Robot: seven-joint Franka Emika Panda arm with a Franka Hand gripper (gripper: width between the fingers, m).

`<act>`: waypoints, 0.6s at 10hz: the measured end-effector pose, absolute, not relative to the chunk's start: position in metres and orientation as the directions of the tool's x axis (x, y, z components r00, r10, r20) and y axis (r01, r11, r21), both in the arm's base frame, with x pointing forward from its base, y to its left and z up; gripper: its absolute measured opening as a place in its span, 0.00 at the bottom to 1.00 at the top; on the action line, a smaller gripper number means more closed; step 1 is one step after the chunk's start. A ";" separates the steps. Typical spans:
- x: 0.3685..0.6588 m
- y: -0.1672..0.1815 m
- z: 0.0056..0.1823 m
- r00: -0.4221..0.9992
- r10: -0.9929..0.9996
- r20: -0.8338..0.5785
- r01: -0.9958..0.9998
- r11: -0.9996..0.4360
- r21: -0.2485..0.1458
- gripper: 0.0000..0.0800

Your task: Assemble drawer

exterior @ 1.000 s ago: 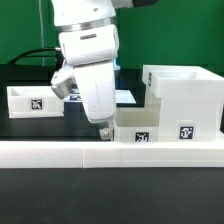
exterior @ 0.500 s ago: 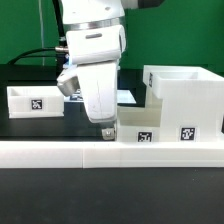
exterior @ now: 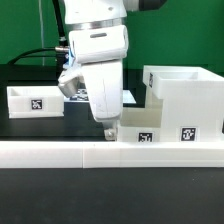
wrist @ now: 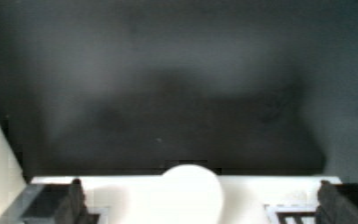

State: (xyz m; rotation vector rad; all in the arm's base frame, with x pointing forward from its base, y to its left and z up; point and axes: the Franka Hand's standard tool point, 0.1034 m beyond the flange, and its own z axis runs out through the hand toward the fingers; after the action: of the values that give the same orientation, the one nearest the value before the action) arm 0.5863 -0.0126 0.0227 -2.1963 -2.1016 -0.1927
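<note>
1. The gripper (exterior: 108, 133) hangs low over the near edge of the table. In the wrist view its two fingers (wrist: 60, 200) stand wide apart. They hold nothing.
2. Between the fingers I see a round white bump (wrist: 190, 188) on a white strip. I cannot tell which part it is.
3. Just beside the gripper, on the exterior view's right, sits a small tray (exterior: 143, 133). It is low and open on top, with a square tag on its side.
4. That tray rests right up against the big box (exterior: 185, 95) of the drawer.
5. The other tray (exterior: 33, 98) sits well apart, on the exterior view's left.
6. I think the arm is pushing the small tray into the big box. Next, the open fingers must keep pushing the tray. By the end the tray must be all the way in the big box.
7. A long white rail (exterior: 60, 152) runs along the front.
8. The table (exterior: 40, 125) is black and flat.
9. The marker board (exterior: 129, 97) peeks out behind the arm.
10. The wall (exterior: 25, 30) at the back is green.
</note>
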 end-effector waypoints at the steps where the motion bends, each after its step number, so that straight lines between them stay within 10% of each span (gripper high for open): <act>1: 0.586 -0.007 0.022 0.000 0.988 0.156 1.000 -0.001 0.011 0.81; 6: 0.585 -0.003 0.021 0.006 0.987 0.159 1.000 -0.008 0.008 0.81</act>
State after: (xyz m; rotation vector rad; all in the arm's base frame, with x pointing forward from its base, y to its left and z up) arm 0.5852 -0.0029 0.0211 -2.1495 -2.1348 -0.1805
